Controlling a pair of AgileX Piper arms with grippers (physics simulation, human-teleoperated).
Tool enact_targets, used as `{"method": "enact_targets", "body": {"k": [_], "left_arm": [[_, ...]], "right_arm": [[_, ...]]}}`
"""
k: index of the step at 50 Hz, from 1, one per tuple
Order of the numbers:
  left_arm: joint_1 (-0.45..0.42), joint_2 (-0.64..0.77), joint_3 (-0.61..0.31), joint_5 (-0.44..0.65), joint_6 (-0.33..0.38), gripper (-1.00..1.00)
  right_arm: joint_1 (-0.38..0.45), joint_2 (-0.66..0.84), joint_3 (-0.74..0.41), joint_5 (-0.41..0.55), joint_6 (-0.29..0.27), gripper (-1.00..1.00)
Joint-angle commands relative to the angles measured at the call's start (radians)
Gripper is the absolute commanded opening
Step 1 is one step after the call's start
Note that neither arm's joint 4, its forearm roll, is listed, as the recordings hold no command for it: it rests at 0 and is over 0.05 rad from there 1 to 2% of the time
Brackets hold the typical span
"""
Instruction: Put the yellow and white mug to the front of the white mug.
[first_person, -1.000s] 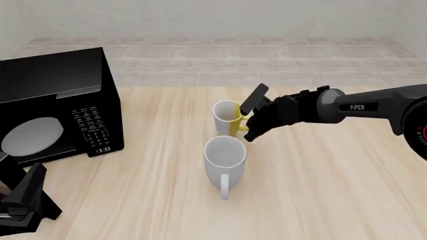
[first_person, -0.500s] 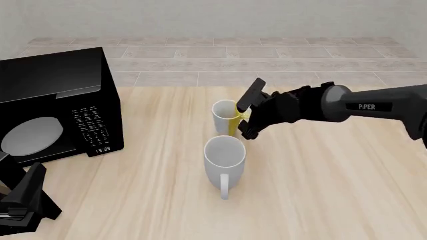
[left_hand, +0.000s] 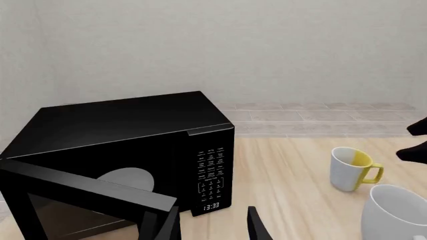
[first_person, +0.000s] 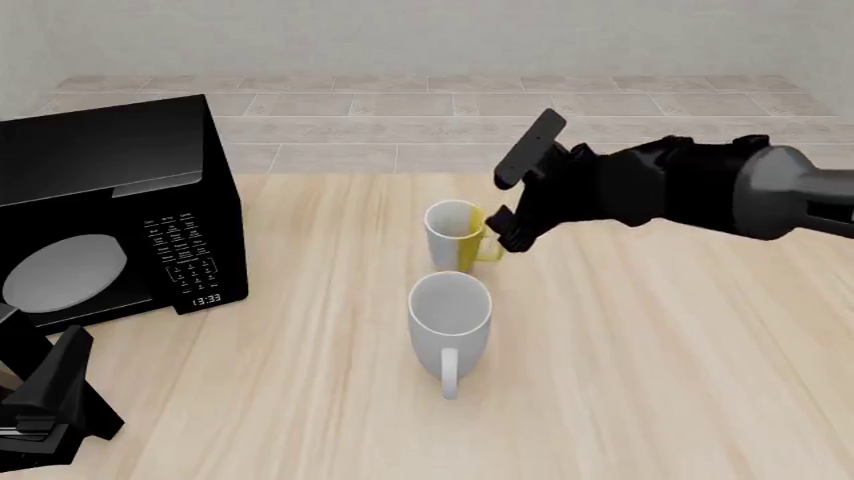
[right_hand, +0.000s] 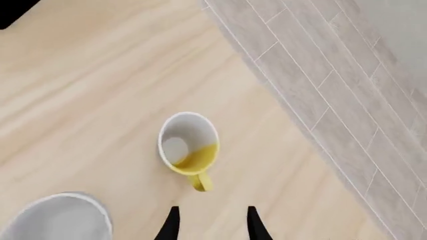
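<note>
front camera high behind arms, wrist cameras closer (right looks down), all share both mugs

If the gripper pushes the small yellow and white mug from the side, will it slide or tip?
The yellow and white mug stands upright on the smooth wooden table, so it probably slides. It looks rigid and empty, likely light. A push high near its rim might tip it.

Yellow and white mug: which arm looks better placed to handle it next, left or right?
Probably the right. The right gripper hovers open just beside the yellow and white mug, near its handle. The left gripper sits open at the table's near left corner, by the microwave, far from both mugs.
</note>
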Motion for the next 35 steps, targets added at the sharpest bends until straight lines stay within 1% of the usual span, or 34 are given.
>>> {"method": "enact_targets", "body": {"k": [1,2,5,9,13,14,16,19,20,21,23,24,26,28,35], "left_arm": [[0.000,0.000,0.000,0.000,0.000,1.00],[0.000,0.000,0.000,0.000,0.000,1.00],[0.000,0.000,0.000,0.000,0.000,1.00],[0.000,0.000,0.000,0.000,0.000,1.00],[0.000,0.000,0.000,0.000,0.000,1.00],[0.000,0.000,0.000,0.000,0.000,1.00],[0.000,0.000,0.000,0.000,0.000,1.00],[0.000,0.000,0.000,0.000,0.000,1.00],[0.000,0.000,0.000,0.000,0.000,1.00],[0.000,0.000,0.000,0.000,0.000,1.00],[0.000,0.000,0.000,0.000,0.000,1.00],[0.000,0.000,0.000,0.000,0.000,1.00],[0.000,0.000,0.000,0.000,0.000,1.00],[0.000,0.000,0.000,0.000,0.000,1.00],[0.000,0.000,0.000,0.000,0.000,1.00]], "right_arm": [[0.033,-0.178,0.089,-0.022,0.056,1.00],[0.040,-0.197,0.105,-0.027,0.066,1.00],[0.034,-0.243,0.144,-0.046,0.064,1.00],[0.024,-0.315,0.178,-0.050,0.066,1.00],[0.015,-0.358,0.196,-0.058,0.084,1.00],[0.004,-0.365,0.209,-0.076,0.081,1.00],[-0.003,-0.382,0.216,-0.076,0.086,1.00],[-0.030,-0.407,0.249,-0.110,0.078,1.00],[-0.030,-0.424,0.259,-0.115,0.092,1.00],[-0.034,-0.435,0.268,-0.119,0.092,1.00],[-0.063,-0.468,0.293,-0.137,0.090,1.00],[-0.063,-0.468,0.294,-0.137,0.090,1.00],[-0.062,-0.502,0.313,-0.139,0.110,1.00],[-0.071,-0.505,0.319,-0.139,0.103,1.00],[-0.119,-0.562,0.342,-0.149,0.117,1.00]]}}
